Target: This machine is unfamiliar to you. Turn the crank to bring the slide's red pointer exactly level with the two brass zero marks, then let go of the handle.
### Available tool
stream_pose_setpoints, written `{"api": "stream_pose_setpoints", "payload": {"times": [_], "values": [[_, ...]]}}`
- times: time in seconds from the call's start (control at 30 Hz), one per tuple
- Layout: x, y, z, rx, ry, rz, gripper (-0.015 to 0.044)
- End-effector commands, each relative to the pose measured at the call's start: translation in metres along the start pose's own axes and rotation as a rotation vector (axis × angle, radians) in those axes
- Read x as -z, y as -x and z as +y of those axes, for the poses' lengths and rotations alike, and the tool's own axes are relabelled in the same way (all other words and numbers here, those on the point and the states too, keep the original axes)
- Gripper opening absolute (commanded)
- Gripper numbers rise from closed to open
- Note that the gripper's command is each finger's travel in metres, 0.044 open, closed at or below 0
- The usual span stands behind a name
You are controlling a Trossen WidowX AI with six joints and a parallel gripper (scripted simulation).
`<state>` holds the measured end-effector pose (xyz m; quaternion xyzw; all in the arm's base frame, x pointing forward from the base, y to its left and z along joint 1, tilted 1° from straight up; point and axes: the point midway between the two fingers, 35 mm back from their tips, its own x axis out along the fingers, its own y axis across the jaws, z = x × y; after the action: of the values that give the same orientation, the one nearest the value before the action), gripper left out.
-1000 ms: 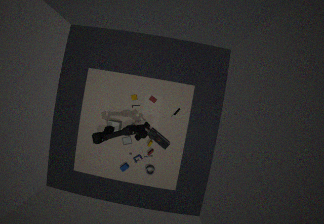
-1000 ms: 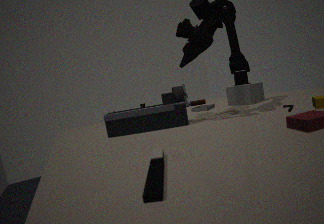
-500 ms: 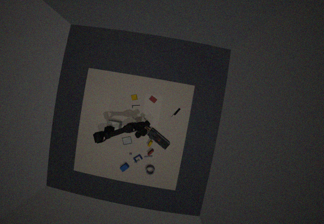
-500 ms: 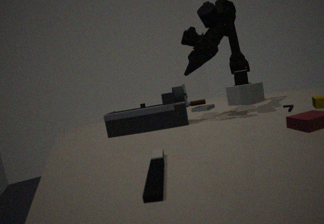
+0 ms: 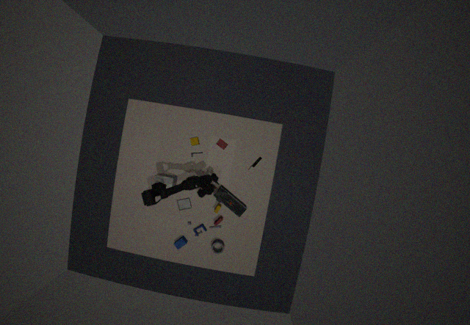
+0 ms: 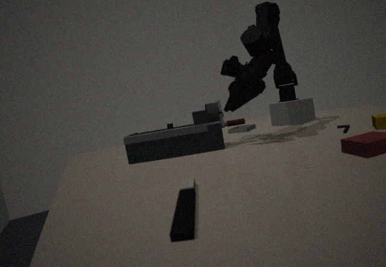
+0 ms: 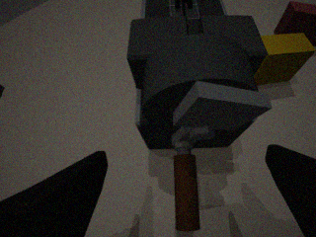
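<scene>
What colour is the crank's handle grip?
The handle grip is orange-brown, clearest in the wrist view.

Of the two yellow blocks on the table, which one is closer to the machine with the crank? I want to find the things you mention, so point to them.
The yellow block [image 5: 217, 207] [image 7: 284, 56] right beside the machine [image 5: 230, 200] [image 6: 176, 149] [image 7: 197, 49]; the other [image 5: 194, 141] [image 6: 379, 122] lies far off, past the L-shaped black piece [image 5: 196, 153] [image 6: 344, 127].

From where I sit, my arm [image 5: 175, 189] [image 6: 268, 37] is matte black, built of chunky, angular segments with a rounded, drum-like joint housing [image 6: 251, 37]; its dark gripper [image 5: 213, 182] [image 6: 227, 109] [image 7: 186, 156] has smooth fingers tapering to blunt tips.
</scene>
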<state>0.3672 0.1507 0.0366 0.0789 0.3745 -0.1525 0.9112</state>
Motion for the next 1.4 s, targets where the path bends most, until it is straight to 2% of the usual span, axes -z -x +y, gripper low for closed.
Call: {"api": "stream_pose_setpoints", "payload": {"times": [0.0,1.13,1.37], "values": [[0.005,-0.005,-0.001,0.003,-0.004,-0.004,0.044],[0.043,-0.042,-0.002,0.003,-0.004,-0.003,0.044],[0.043,-0.042,-0.002,0.003,-0.004,-0.003,0.0256]]}}
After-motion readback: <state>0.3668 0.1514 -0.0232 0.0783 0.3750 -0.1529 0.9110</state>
